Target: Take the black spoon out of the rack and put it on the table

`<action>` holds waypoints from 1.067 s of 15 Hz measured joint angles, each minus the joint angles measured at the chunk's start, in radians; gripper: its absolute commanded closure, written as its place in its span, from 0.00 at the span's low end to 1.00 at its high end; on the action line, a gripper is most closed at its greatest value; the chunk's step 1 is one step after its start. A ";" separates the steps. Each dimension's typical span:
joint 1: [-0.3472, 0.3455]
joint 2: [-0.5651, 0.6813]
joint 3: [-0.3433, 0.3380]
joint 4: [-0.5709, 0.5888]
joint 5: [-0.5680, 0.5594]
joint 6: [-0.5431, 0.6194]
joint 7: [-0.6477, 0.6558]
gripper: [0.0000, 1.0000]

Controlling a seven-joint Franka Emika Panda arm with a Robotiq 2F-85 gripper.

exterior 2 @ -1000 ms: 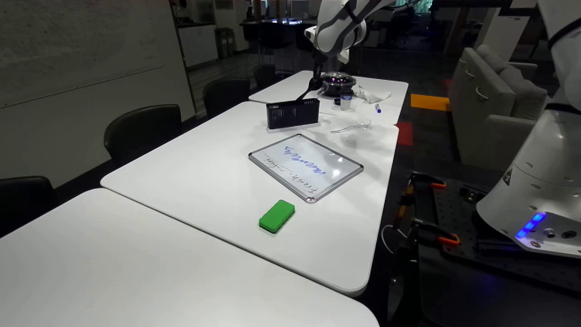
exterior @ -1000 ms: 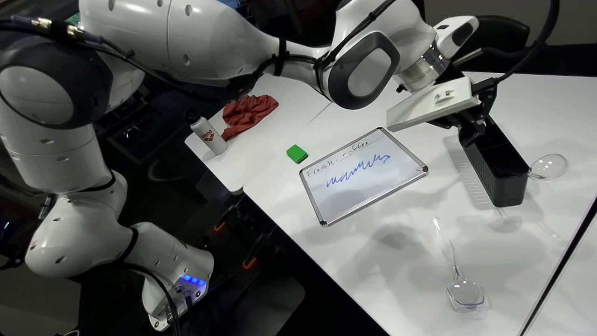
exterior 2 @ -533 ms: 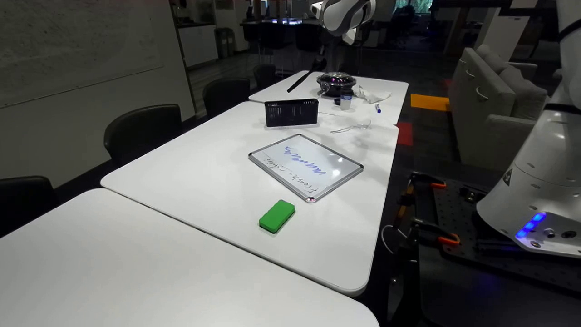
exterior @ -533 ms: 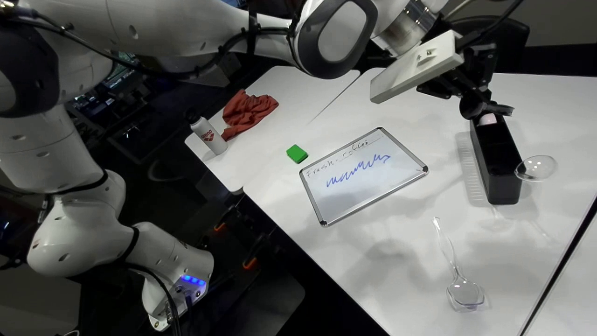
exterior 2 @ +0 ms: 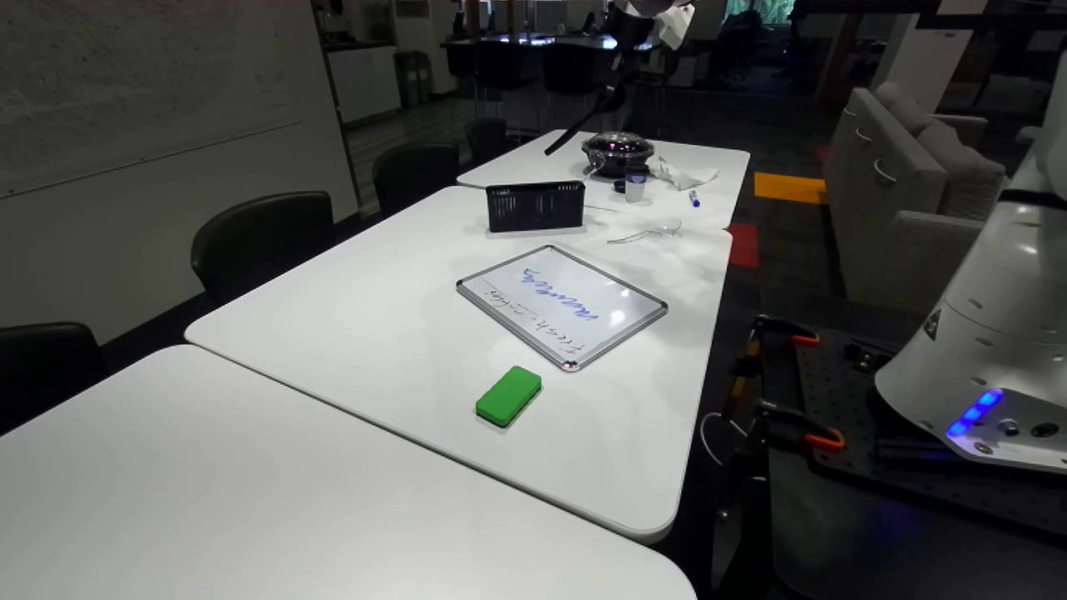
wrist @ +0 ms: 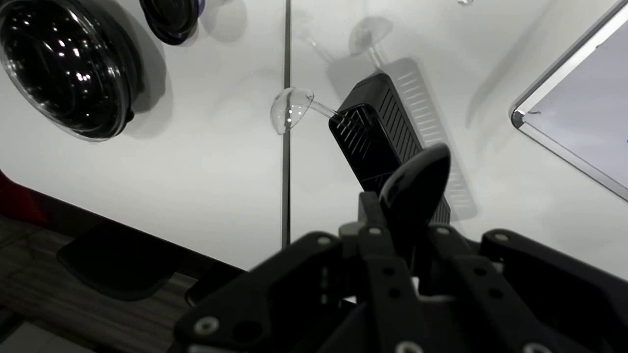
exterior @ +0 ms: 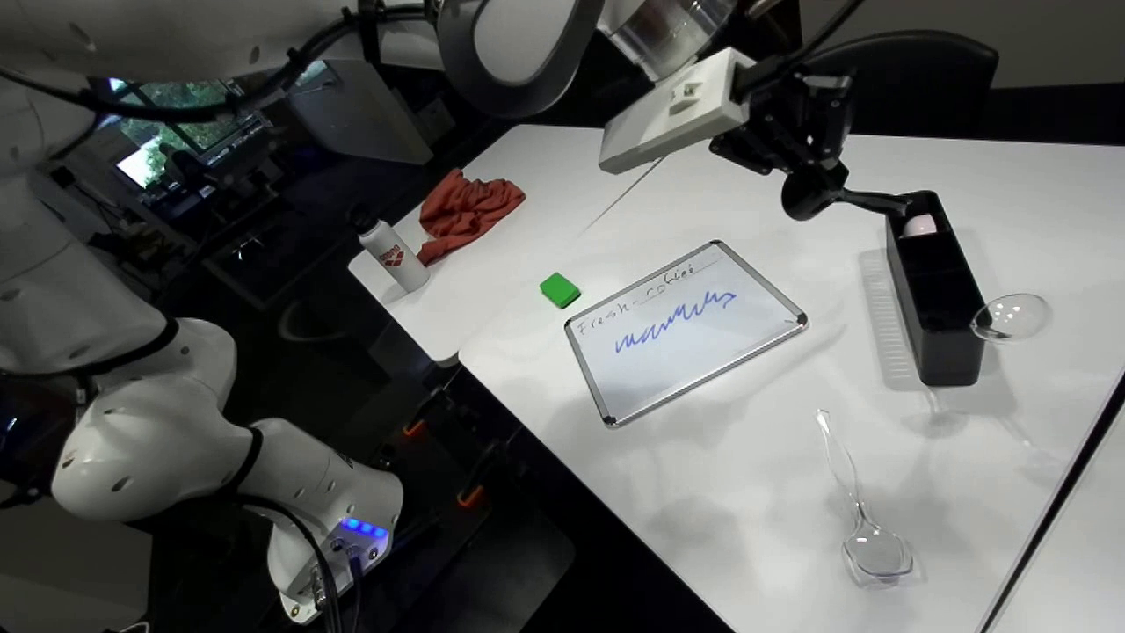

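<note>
The table (exterior 2: 375,317) is brightly lit against surrounding dimness, soft shadows are cast beside the rack (wrist: 400,128), and glare is caught on the board (exterior 2: 558,304).

In an exterior view I see dark chairs (exterior 2: 262,233) along the wall-side long edge of the table (exterior 2: 358,283), with a grey wall (exterior 2: 158,208) behind them. Off the opposite edge stands a grey sofa (exterior 2: 909,196) with cushions (exterior 2: 959,125); the dark floor (exterior 2: 783,279) there shows an orange patch (exterior 2: 790,187) and, by a far corner, a red patch (exterior 2: 744,244). Past the far edge my picture is dim: white cabinets (exterior 2: 364,79), stools (exterior 2: 500,79) at a dark bar (exterior 2: 475,40) with bluish lights (exterior 2: 525,38). Well beyond a table corner, I get windows (exterior: 189,105) showing green.
</note>
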 measured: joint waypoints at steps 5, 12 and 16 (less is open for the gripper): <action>-0.010 -0.089 -0.010 -0.119 0.150 -0.057 -0.056 0.98; -0.052 -0.051 -0.014 -0.262 0.434 0.025 -0.423 0.98; -0.068 0.021 -0.011 -0.278 0.492 0.116 -0.502 0.90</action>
